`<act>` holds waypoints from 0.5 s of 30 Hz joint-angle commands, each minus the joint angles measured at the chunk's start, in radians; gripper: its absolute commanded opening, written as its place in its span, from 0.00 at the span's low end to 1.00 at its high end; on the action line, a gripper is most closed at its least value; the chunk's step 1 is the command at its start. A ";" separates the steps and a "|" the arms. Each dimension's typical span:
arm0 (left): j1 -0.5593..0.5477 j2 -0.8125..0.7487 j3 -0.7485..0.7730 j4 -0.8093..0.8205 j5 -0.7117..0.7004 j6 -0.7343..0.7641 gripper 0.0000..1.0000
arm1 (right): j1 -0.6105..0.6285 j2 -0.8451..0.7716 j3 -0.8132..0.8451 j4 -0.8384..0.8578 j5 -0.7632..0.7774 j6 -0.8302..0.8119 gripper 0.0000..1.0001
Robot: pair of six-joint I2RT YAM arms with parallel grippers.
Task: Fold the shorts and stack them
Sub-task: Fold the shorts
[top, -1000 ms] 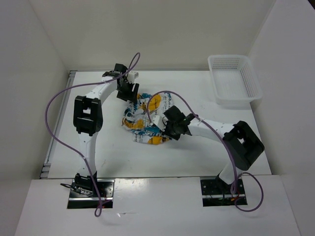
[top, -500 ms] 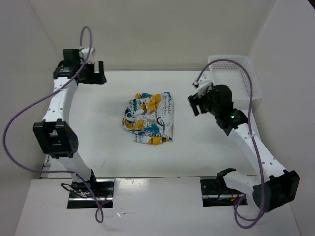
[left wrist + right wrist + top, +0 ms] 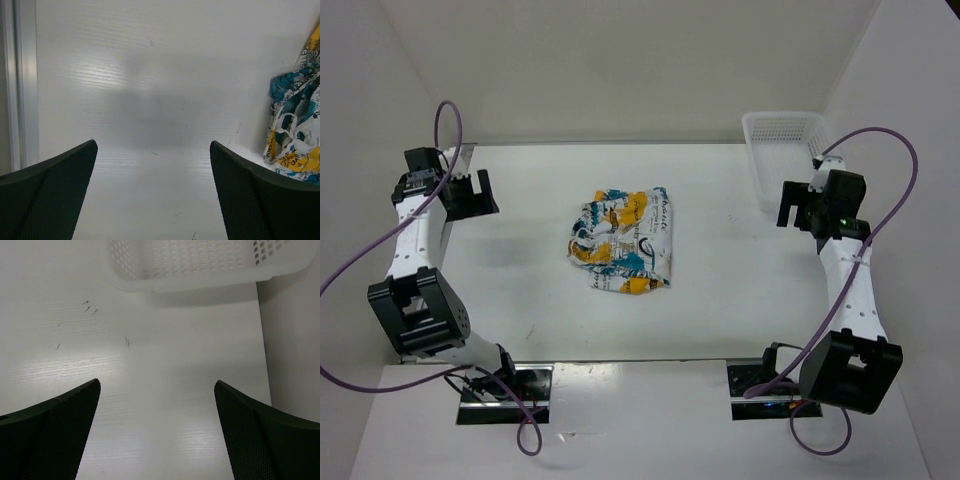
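at mid-table the shorts [image 3: 620,242] lie in a compact, rumpled bundle, roughly square, print side up, with neither arm touching them. off to the left, the left gripper [image 3: 472,198] hangs over bare table [image 3: 720,290] close to the rail [image 3: 20,75] and well apart from the cloth. its wrist view shows both fingers spread wide with nothing between them, and the bundle's edge sits at the right of that frame. off to the right, the right gripper [image 3: 798,207] sits just beside the basket [image 3: 798,160], its fingers spread just as wide and holding nothing. its wrist view looks down on the basket's near wall and bare table.

with the cloth gathered small and both arms standing clear of it, this reads as a pause between steps: a fold laid down and let go. whether the bundle counts as fully folded is hard to tell, since its edges look uneven and puckered. no second pair and no stack shows anywhere, and no cloth shows in the basket.

the next move likely calls for both arms to come in toward the middle, drop low at the bundle's edges and pinch through all the layers at once, so the soft cloth does not spring open when lifted or turned over again.
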State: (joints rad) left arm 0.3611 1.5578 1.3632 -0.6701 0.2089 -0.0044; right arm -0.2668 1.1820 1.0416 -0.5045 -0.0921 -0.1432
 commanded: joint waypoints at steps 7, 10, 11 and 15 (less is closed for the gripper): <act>0.001 -0.111 -0.046 0.041 0.007 0.004 1.00 | -0.002 -0.080 0.005 -0.071 0.098 0.070 0.99; 0.001 -0.122 -0.058 0.041 0.007 0.004 1.00 | -0.002 -0.104 -0.006 -0.071 0.107 0.070 0.99; 0.001 -0.122 -0.067 0.041 0.007 0.004 1.00 | -0.002 -0.104 -0.006 -0.071 0.120 0.070 0.99; 0.010 -0.133 -0.067 0.041 0.007 0.004 1.00 | -0.002 -0.104 -0.015 -0.071 0.120 0.060 0.99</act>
State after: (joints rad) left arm 0.3626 1.4696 1.2957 -0.6518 0.2089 -0.0040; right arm -0.2672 1.0966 1.0378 -0.5652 0.0051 -0.0933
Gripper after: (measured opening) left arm 0.997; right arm 0.993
